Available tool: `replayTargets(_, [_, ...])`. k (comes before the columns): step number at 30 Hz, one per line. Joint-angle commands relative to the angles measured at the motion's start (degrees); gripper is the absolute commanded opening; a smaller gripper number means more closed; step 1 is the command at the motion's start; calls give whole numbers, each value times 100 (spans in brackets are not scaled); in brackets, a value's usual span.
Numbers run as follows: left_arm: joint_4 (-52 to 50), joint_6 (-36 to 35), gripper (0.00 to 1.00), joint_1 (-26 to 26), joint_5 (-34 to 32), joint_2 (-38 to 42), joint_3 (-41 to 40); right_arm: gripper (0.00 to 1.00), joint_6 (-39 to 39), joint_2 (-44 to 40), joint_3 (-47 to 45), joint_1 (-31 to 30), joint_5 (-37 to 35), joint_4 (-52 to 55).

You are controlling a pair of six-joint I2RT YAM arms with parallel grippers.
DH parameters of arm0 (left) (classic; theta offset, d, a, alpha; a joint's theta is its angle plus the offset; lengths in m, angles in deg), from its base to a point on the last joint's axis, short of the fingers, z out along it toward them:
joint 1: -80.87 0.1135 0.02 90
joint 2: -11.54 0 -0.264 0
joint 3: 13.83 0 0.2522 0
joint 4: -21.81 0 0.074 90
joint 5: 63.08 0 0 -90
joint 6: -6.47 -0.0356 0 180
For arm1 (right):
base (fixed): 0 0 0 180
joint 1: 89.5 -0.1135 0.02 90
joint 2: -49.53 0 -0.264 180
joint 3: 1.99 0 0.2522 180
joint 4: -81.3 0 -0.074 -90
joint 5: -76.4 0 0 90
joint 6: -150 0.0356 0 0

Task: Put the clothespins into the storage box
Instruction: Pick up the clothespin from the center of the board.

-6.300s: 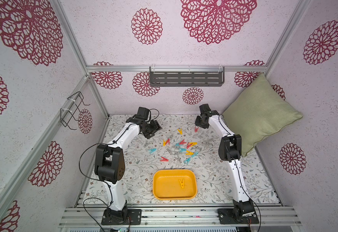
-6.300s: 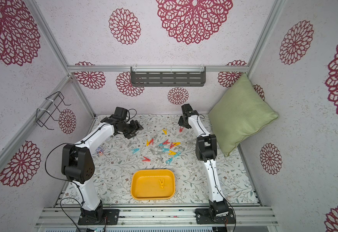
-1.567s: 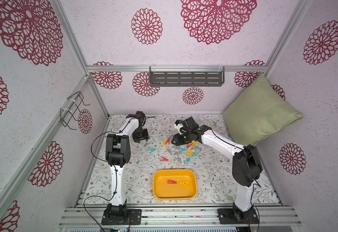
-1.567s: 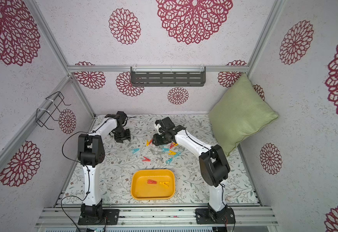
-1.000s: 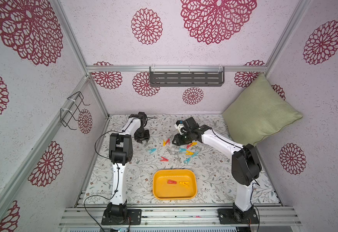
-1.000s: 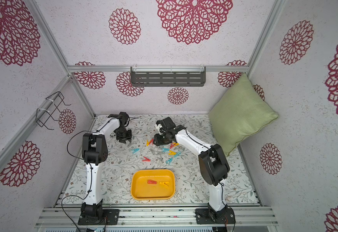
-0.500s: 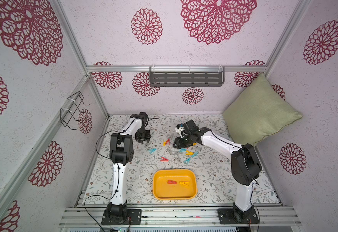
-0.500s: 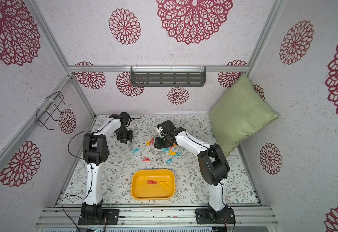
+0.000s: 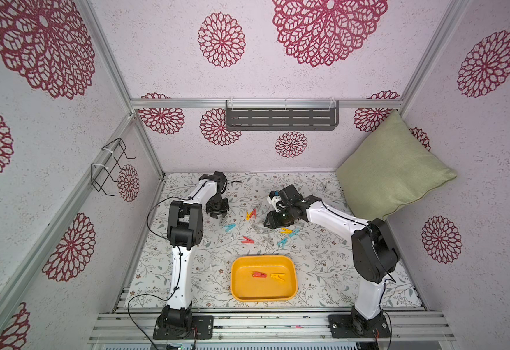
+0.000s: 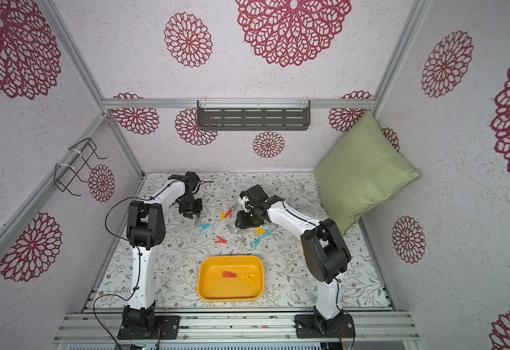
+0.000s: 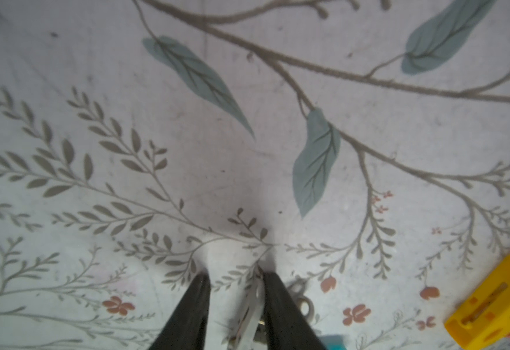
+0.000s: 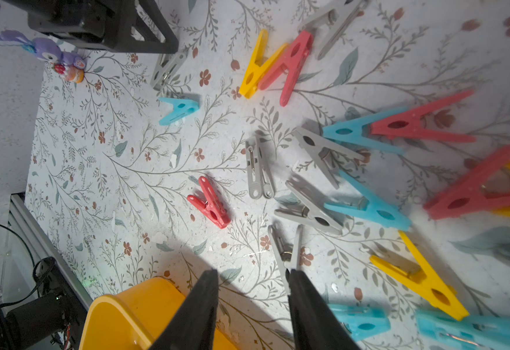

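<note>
The left pincer [image 11: 236,280] stands low over the surface [image 11: 247,106], its fingers part-way apart around a grey clothespin [image 11: 251,303]. The peg leans against one finger and a gap shows at the other, so it is straddled, not yet clamped. Its long axis runs along the gap rather than across it, so the jaws would meet its narrow sides. The nose seems to point away from the wrist, though this angle makes that hard to confirm. In a top view this spot sits at 10 o'clock of the scatter, with a teal peg [image 9: 230,227] just beside it at 5 o'clock.

The right pincer [image 12: 252,275] is open and empty, hovering over the middle of the scatter. A second grey peg [image 12: 284,251] lies just beside one fingertip, nose toward the pincer and legs splayed away.

Six seconds ago both arms reached toward the far edge and the storage box [image 9: 234,292] held only a yellow clothespin [image 9: 278,276]. Now a red clothespin [image 9: 259,274] lies beside it, and the left pincer has dropped to the pile while the right has risen and swung back over it. In the last second or so the right one slid from the yellow-and-red pair [image 9: 251,214] toward 6 o'clock. Two pegs are in and most are still out, and I judge each arm is setting up its next pick.

The box sits at 6 o'clock of the surface, well apart from the scatter. The two pegs inside lie roughly on the 9-to-3 line.
</note>
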Motion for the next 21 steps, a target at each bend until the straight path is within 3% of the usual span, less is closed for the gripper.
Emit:
replayTargets(1, [6,-26,28,-42,108,-135,-60,44,57,-351,14,46,39,-59])
replayTargets(10, [32,126,4,-67,272,434,-437,50,137,-367,-25,47,-128,-59])
replayTargets(21, [116,750,0,-488,561,2538,-1824,61,207,-650,-423,46,-91,-318])
